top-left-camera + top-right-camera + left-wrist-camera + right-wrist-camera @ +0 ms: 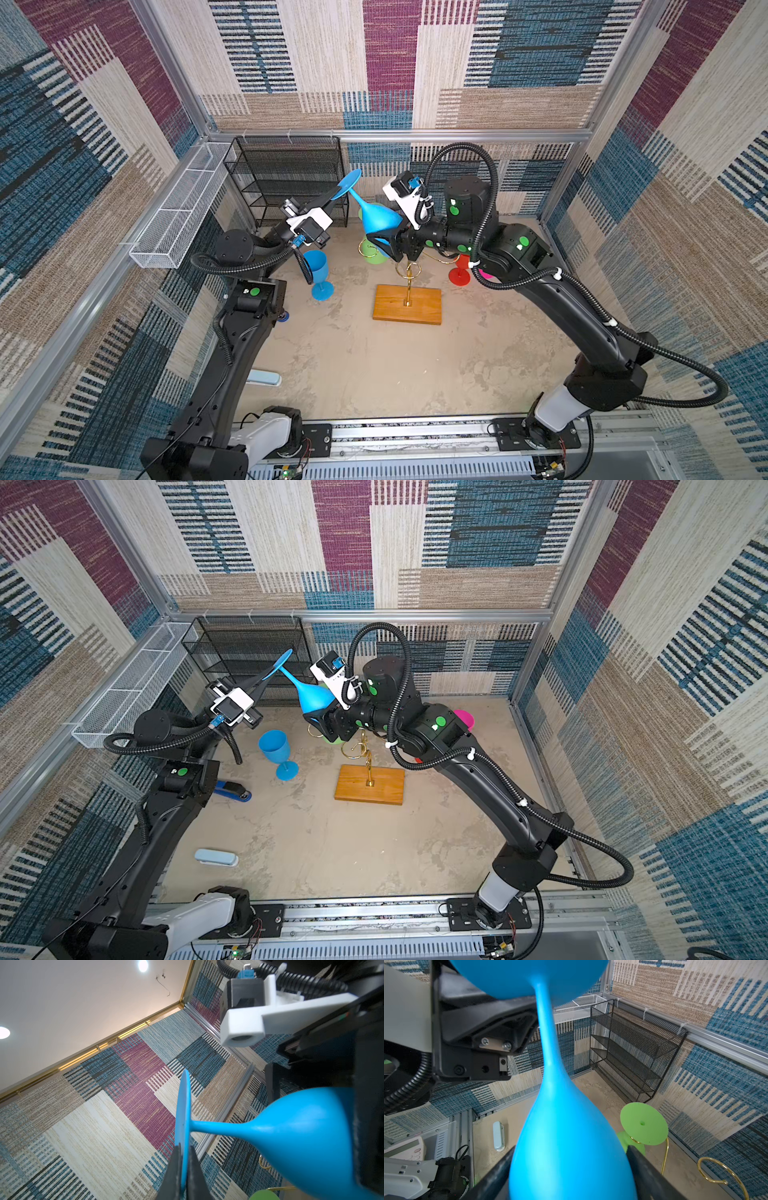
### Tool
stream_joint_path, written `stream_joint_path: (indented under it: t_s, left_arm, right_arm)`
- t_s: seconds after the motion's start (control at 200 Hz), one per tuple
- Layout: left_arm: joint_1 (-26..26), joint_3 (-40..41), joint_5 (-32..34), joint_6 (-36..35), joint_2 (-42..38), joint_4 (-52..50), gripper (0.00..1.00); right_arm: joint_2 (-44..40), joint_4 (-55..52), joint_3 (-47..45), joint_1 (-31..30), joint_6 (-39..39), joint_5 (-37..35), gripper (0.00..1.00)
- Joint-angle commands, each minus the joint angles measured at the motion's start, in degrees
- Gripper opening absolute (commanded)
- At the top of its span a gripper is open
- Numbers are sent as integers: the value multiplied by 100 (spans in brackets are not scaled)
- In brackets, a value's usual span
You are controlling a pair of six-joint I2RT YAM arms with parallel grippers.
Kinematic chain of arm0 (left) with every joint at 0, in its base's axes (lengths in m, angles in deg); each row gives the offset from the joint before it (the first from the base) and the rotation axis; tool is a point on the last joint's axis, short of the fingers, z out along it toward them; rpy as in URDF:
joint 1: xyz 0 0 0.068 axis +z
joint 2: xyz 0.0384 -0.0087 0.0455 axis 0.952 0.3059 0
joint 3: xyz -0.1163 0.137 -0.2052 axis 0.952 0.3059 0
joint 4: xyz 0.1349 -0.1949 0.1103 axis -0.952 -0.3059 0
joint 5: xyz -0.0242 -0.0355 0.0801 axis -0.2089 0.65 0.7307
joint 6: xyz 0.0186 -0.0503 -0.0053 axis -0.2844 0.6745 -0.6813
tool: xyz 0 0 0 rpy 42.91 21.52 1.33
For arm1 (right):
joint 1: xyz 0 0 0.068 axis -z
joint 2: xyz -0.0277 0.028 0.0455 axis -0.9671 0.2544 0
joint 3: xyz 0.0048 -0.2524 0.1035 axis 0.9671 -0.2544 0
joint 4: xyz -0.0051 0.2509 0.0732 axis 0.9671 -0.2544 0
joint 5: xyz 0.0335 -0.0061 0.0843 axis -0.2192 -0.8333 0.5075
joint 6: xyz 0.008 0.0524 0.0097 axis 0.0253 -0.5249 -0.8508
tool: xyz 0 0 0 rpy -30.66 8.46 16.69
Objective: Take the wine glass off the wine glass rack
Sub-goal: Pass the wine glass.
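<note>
Tabletop (pixel 374 365): wine glass rack (pixel 407 303), blue goblet (pixel 318 270)

Blue wine glass (pixel 312 696) hangs tilted above the surface (pixel 436 833), its foot pinched in the left gripper (pixel 269 674) and its bowl between the jaws of the right gripper (pixel 325 713), near the gold wine glass rack (pixel 368 791); a second blue glass (pixel 275 748) stands upright nearby

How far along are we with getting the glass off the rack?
Done: blue glass is clear of the rack, in the air. In hand: left gripper shut on its foot, right gripper straddling the bowl, grip unclear. Left: probably set it down; a green glass hangs on the rack.
</note>
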Motion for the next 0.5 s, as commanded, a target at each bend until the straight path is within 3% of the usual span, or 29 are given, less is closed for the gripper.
stream_joint_path:
  t_s: [0.0,0.09,0.235,0.496]
  left_arm:
    - [-8,-11,427,459,-129,115,0]
    - [5,1,440,693,-175,-63,0]
    - [40,98,1018,1334,-237,-170,0]
    - [238,506,1484,2577,-322,-33,0]
  right_arm:
    - [-279,410,-332,-11,-30,-63,99]
    - [-674,904,-764,-11,-73,-93,99]
    - [-1245,1380,-1244,-3,-92,-123,99]
    - [-2116,1746,-1974,140,-143,35,99]
